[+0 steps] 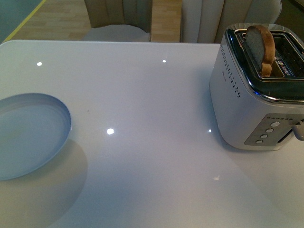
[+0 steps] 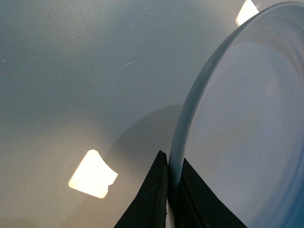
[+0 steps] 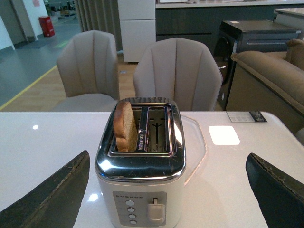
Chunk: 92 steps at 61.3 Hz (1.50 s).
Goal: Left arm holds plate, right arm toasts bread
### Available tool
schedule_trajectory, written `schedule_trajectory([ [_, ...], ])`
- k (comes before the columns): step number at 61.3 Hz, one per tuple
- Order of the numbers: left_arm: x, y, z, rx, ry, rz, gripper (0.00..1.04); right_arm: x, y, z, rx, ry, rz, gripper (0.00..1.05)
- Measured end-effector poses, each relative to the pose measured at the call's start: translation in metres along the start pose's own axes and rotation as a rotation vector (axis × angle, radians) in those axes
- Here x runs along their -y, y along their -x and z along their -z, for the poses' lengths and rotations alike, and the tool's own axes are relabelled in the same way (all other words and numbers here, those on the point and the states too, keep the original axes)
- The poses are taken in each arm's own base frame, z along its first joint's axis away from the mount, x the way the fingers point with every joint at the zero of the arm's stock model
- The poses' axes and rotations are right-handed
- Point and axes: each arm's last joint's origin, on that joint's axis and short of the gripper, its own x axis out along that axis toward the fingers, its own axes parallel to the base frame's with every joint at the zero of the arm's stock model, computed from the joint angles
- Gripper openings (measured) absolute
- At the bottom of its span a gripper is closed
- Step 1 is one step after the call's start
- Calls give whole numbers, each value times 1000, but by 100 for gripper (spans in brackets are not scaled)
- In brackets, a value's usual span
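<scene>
Plate [image 1: 29,135]: pale blue-grey, round and shallow, at the front view's left edge, which cuts off part of it. It is tilted and casts a broad shadow on the table [image 1: 142,104] below — whether any part touches the surface cannot be told. In the left wrist view the plate [image 2: 247,118] fills one side, faint rings showing on its inner face.

Left gripper [image 2: 172,190]: two black wedge-shaped fingers [image 2: 152,194] pressed onto the plate's rim, one on each face. Only the tips show; the rest runs out of frame. In the front view the gripper is out of sight, beyond the picture's left edge.

Bread [image 1: 261,47]: one brown slice with a darker crust, standing upright in the toaster [image 1: 251,95], its rounded top rising above the chrome. From the right wrist view the bread [image 3: 125,126] sits in the slot on the robot's left side; the other slot holds no slice. How deep it goes is hidden by the slot.

Toaster details: silver body, chrome top, a column of small buttons and a lever [image 3: 155,209] on the face toward the robot. The front view crops its right side; lettering beside the slots is too small to read.

Right gripper [image 3: 166,190]: fingers spread wide apart — one dark finger [image 3: 52,199] at each lower corner of its wrist view, toaster between them, touching neither. Not seen in the front view.

Background: beige chairs [image 3: 175,71] behind the table.
</scene>
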Motion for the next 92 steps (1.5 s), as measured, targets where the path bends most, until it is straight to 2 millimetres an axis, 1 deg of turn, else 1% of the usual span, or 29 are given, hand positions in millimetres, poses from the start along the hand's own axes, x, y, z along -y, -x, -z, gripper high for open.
schedule_trajectory([
  [8,-14,-24,-1,-31,11,-7,3,0,0,0,0,0,0,96],
  [22,-25,-47,-9,-31,15,5,3,0,0,0,0,0,0,96],
  [32,-30,-58,-7,-50,27,9,3,0,0,0,0,0,0,96],
  [51,-27,-65,-8,-52,19,22,3,0,0,0,0,0,0,96],
  [55,-26,-66,-7,-54,16,24,13,0,0,0,0,0,0,96],
  [58,-24,-66,-7,-54,14,27,24,0,0,0,0,0,0,96],
  [65,-22,-66,-9,-52,14,38,42,0,0,0,0,0,0,96],
  [72,-14,-58,-13,-33,8,47,61,0,0,0,0,0,0,96],
  [74,-12,-55,-14,-29,7,54,65,0,0,0,0,0,0,96],
  [80,2,-39,-23,8,-5,86,81,0,0,0,0,0,0,96],
  [87,25,-12,-33,66,-34,136,99,0,0,0,0,0,0,96],
  [90,37,1,-33,86,-52,165,98,0,0,0,0,0,0,96],
  [92,48,14,-31,102,-68,187,97,0,0,0,0,0,0,96],
])
